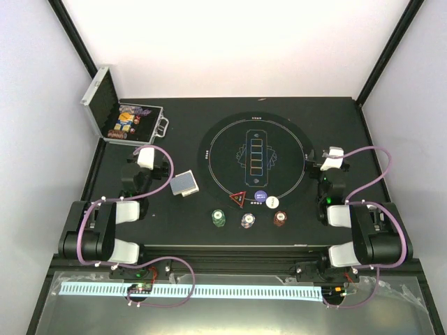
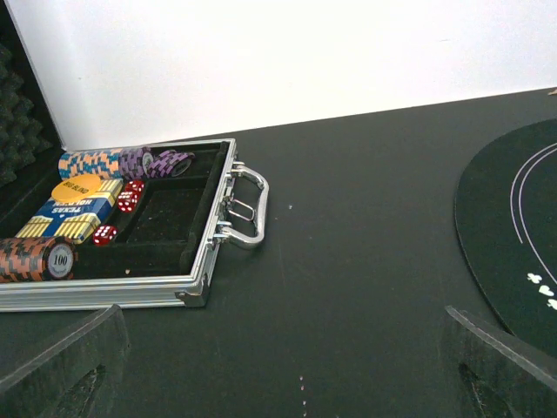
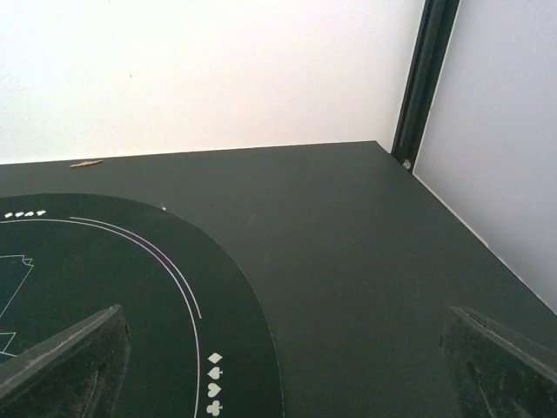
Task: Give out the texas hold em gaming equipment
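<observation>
Starting nearest the arms, three short piles sit in a row on the table (image 1: 174, 223), just off the near edge of the round mat (image 1: 223, 139): green chips (image 1: 220, 218), white chips (image 1: 248, 221) and brown-red chips (image 1: 280, 218). Just past them, on the mat, lie a red triangle marker (image 1: 238, 199) and a blue disc (image 1: 261, 198). Left of the mat rests the deck of cards (image 1: 184, 183).

The chips look hard, smooth and fairly weighty, and a pile would likely shear apart if pushed, so pinch it low across its sides. The cards look thin and slippery, so squeeze the deck by its long edges.

Farther out, the left gripper (image 2: 278, 374) and the right gripper (image 3: 278, 366) both gape wide, holding nothing. At the far left, the open case (image 2: 204, 261) holds more chips (image 2: 35, 259) and red dice (image 2: 130, 196).
</observation>
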You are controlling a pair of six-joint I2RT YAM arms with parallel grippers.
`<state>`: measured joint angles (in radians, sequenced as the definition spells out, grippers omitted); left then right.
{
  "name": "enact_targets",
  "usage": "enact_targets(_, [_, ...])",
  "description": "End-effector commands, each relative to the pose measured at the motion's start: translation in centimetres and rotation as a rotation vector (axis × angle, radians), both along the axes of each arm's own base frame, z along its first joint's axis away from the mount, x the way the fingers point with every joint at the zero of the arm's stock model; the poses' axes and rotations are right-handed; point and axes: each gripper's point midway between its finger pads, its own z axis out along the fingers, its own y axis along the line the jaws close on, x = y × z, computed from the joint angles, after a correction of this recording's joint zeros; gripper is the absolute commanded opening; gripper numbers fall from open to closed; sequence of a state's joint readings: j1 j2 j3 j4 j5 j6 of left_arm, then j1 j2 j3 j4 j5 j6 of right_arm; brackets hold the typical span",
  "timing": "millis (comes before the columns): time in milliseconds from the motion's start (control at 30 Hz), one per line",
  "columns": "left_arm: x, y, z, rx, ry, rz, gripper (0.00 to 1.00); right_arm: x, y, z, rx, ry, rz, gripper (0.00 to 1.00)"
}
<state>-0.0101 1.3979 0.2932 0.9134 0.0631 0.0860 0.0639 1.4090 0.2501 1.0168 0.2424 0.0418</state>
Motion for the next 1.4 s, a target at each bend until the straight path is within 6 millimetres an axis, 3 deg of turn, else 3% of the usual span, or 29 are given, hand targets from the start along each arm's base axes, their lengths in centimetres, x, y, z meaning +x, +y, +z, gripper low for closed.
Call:
enact_targets(0, [0.5,0.1,1.6,-0.007,-0.048,0.009,0.99,0.4,-0.1,1.9,-0.007,-0.063,-0.005,1.0])
enact_targets(133, [0.5,0.1,1.7,-0.007,-0.05,0.005,0.99,0.5,-0.1,1.8,-0.003,-0.059,-0.006,1.0])
enact_targets(233, [0.5,0.0,1.8,-0.003,-0.053,-0.004,0.99,0.3,-1.5,2.0,0.033,-0.063,-0.068,1.0])
enact_targets(300, [0.7,-0.4,2.8,-0.013,-0.078,-0.048,0.99,0.1,-1.8,2.5,0.041,-0.07,-0.082,1.0])
enact_targets(433, [2.4,0.1,3.7,-0.027,0.088,-0.037,0.99,-0.2,-4.5,5.7,0.092,-0.032,-0.255,1.0])
enact_targets(567, [3.2,0.8,6.6,-0.072,0.199,-0.091,0.99,0.4,-4.2,10.5,0.111,0.036,-0.25,1.0])
enact_targets(700, [1.9,1.2,10.1,-0.112,0.289,-0.161,0.99,0.0,-4.0,11.8,0.351,0.1,-0.304,1.0])
enact_targets(867, [-0.4,1.6,11.4,-0.169,0.392,-0.213,0.99,0.6,4.4,10.6,0.446,0.327,0.104,1.0])
enact_targets(967, [-1.6,1.6,11.7,-0.139,0.401,-0.226,0.99,-1.1,11.2,8.8,0.317,0.428,0.199,1.0])
enact_targets(1067, [-2.4,1.6,11.5,-0.124,0.414,-0.226,0.99,-3.9,17.8,5.4,0.208,0.592,0.304,1.0])
enact_targets(1233, [-3.3,1.6,10.9,-0.116,0.446,-0.22,0.99,-8.6,24.7,0.2,0.107,0.778,0.42,0.96])
enact_targets(1367, [-3.7,1.5,10.9,-0.111,0.465,-0.224,0.99,-11.3,27.7,-3.3,0.057,0.89,0.464,0.9])
